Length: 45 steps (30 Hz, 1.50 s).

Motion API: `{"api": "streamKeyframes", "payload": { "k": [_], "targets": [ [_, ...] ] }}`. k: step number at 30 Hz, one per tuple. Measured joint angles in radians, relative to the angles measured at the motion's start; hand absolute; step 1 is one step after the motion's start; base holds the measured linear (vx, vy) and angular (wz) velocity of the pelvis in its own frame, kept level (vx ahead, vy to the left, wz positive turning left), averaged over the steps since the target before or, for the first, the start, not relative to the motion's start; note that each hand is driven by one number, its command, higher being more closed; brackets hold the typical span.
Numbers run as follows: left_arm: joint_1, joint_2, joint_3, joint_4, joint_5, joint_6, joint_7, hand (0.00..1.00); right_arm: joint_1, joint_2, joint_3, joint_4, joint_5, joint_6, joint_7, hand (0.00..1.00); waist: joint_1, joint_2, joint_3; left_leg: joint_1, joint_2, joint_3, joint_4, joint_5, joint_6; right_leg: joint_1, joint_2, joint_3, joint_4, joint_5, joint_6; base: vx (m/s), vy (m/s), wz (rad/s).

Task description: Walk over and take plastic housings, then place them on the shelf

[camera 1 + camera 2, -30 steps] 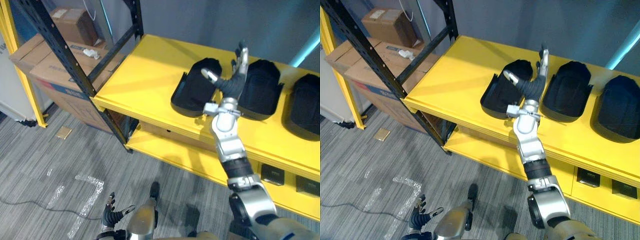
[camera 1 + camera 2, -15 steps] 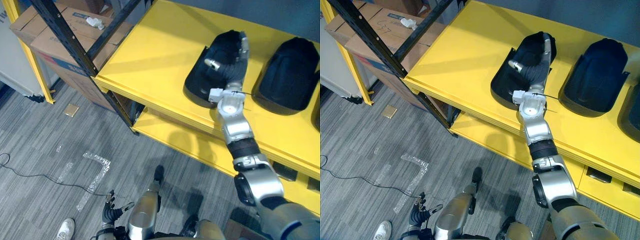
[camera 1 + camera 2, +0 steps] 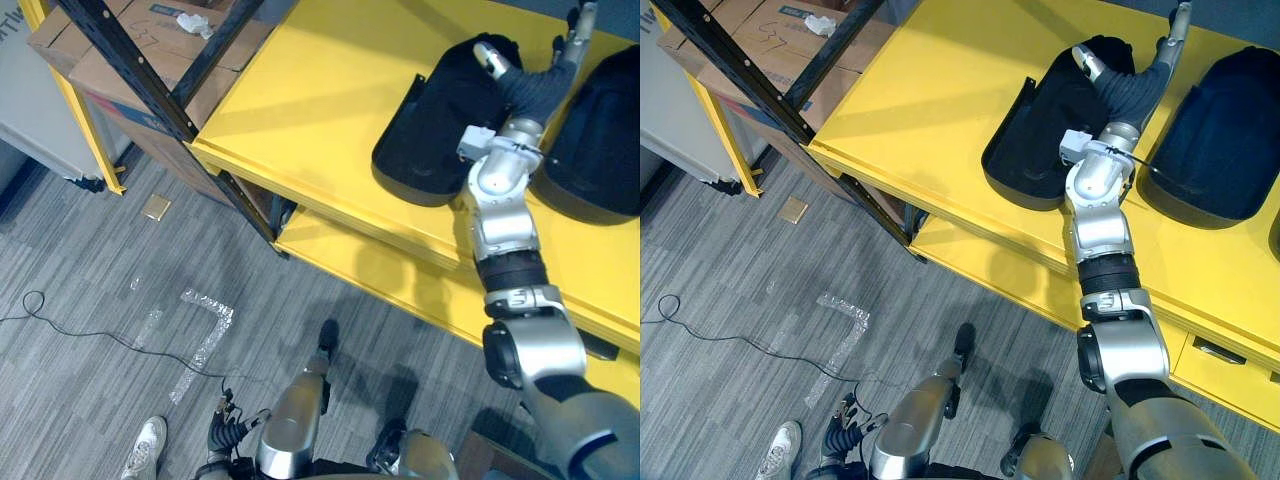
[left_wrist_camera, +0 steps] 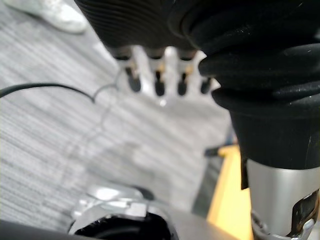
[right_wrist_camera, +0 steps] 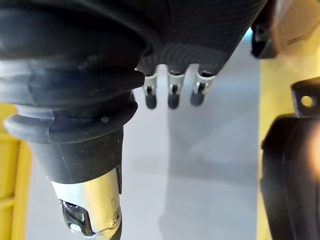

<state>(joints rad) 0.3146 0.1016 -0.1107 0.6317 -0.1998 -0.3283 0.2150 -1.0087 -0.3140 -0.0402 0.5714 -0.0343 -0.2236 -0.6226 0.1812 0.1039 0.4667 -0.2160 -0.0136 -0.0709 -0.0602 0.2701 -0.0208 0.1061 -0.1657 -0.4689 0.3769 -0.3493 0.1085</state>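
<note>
— Reaching for what? Start with the right hand [image 3: 530,88].
— It was stretched out over the yellow shelf [image 3: 300,100]. The fingers were straight and pointed toward the back, and the thumb was splayed to the robot's left. The hand was open with nothing in it, and the right wrist view agreed.
— Where was the task thing?
— Three black plastic housings lay flat on that shelf. The leftmost housing [image 3: 435,120] was the candidate, and the second housing [image 3: 600,140] lay just beside it on the robot's right.
— How did hand and housing relate?
— The palm sat over the gap between the first two. The wrist crossed the leftmost housing's right edge and the thumb tip was above its far end. So that housing lay below the palm and to the robot's left of it. I couldn't tell whether they touched.
— Long axis?
— It ran from the shelf's front edge toward the back, roughly in line with the forearm. The fingers lay along it, not across.
— Meaning?
— My guess: the hand needed to shift left and drop before the thumb and fingers could close across the width.
— And the other arm?
— The left hand [image 3: 225,435] hung low over the grey floor [image 3: 80,260]. Its fingers were relaxed and empty, and it was well apart from the shelf. The right was clearly nearer.
— Any clutter?
— Cardboard boxes [image 3: 100,50] stood behind the black rack upright [image 3: 140,85], and a person's shoe [image 3: 145,448] was on the floor.
</note>
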Motion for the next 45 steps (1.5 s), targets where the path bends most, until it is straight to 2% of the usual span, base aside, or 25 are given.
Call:
{"api": "streamKeyframes", "payload": {
  "k": [3, 7, 15, 18, 22, 30, 39, 43, 45],
  "targets": [
    [-0.001, 0.0, -0.001, 0.0, 0.0, 0.0, 0.0, 0.0, 0.0, -0.002, 0.0, 0.012, 0.05, 0.074, 0.039, 0.0, -0.001, 0.003, 0.002, 0.001, 0.0, 0.002, 0.0, 0.0, 0.0, -0.001, -0.005, 0.002, 0.001, -0.004, 0.0, -0.01, -0.023, -0.01],
    [-0.003, 0.0, -0.013, 0.001, -0.02, 0.001, 0.0, 0.0, -0.001, -0.004, -0.002, 0.044, 0.084, 0.142, 0.058, 0.0, -0.002, 0.019, 0.01, 0.003, 0.001, 0.011, 0.0, 0.0, 0.0, -0.004, -0.008, 0.007, 0.014, -0.011, 0.0, -0.02, -0.019, -0.03],
    [-0.009, -0.001, -0.021, 0.017, -0.04, 0.0, 0.0, 0.0, -0.012, -0.014, -0.017, 0.078, 0.14, 0.228, 0.091, 0.0, -0.004, 0.02, 0.01, 0.004, 0.005, 0.031, -0.004, 0.0, 0.0, -0.023, -0.013, 0.03, 0.028, -0.012, -0.001, 0.0, -0.022, -0.07],
    [-0.011, -0.001, -0.028, 0.019, -0.068, 0.001, 0.0, 0.0, -0.017, -0.021, -0.016, 0.078, 0.165, 0.226, 0.127, 0.0, -0.003, 0.02, 0.01, 0.005, 0.005, 0.043, -0.006, 0.0, 0.0, -0.032, -0.022, 0.039, 0.037, -0.013, 0.0, 0.0, -0.01, -0.09],
    [-0.011, 0.001, -0.031, 0.022, -0.078, 0.002, 0.0, 0.0, -0.018, -0.02, -0.014, 0.078, 0.22, 0.199, 0.218, 0.0, -0.005, 0.02, 0.01, 0.013, 0.002, 0.057, -0.007, -0.002, 0.003, -0.035, -0.024, 0.055, 0.042, -0.013, 0.0, 0.0, -0.019, -0.1],
    [-0.011, 0.002, -0.039, 0.022, -0.102, 0.005, 0.001, 0.0, -0.018, 0.007, 0.037, 0.078, 0.237, 0.177, 0.276, 0.0, -0.002, 0.02, 0.01, 0.01, 0.0, 0.052, -0.006, -0.002, 0.003, -0.036, -0.024, 0.051, 0.046, -0.013, 0.0, 0.0, -0.014, 0.02],
    [-0.011, 0.009, -0.057, 0.022, -0.117, 0.005, 0.006, 0.0, -0.018, 0.032, 0.047, 0.078, 0.227, 0.147, 0.269, 0.0, 0.005, 0.02, 0.01, 0.001, -0.009, 0.025, -0.002, -0.002, 0.003, -0.03, -0.025, 0.028, 0.046, -0.013, 0.0, 0.01, -0.031, 0.08],
    [-0.011, 0.009, -0.06, 0.022, -0.117, 0.003, 0.009, 0.0, -0.018, 0.044, 0.064, 0.078, 0.2, 0.137, 0.203, 0.0, 0.009, 0.02, 0.01, 0.0, -0.012, 0.021, -0.001, -0.002, 0.003, -0.026, -0.025, 0.024, 0.046, -0.014, 0.0, 0.0, -0.033, 0.05],
    [-0.011, 0.009, -0.06, 0.022, -0.117, 0.001, 0.01, 0.0, -0.018, 0.045, 0.067, 0.078, 0.172, 0.112, 0.146, 0.0, 0.018, 0.02, 0.01, -0.003, -0.013, 0.02, -0.001, -0.002, 0.003, -0.028, -0.025, 0.022, 0.044, -0.014, 0.0, 0.0, -0.033, 0.04]
  ]
}}
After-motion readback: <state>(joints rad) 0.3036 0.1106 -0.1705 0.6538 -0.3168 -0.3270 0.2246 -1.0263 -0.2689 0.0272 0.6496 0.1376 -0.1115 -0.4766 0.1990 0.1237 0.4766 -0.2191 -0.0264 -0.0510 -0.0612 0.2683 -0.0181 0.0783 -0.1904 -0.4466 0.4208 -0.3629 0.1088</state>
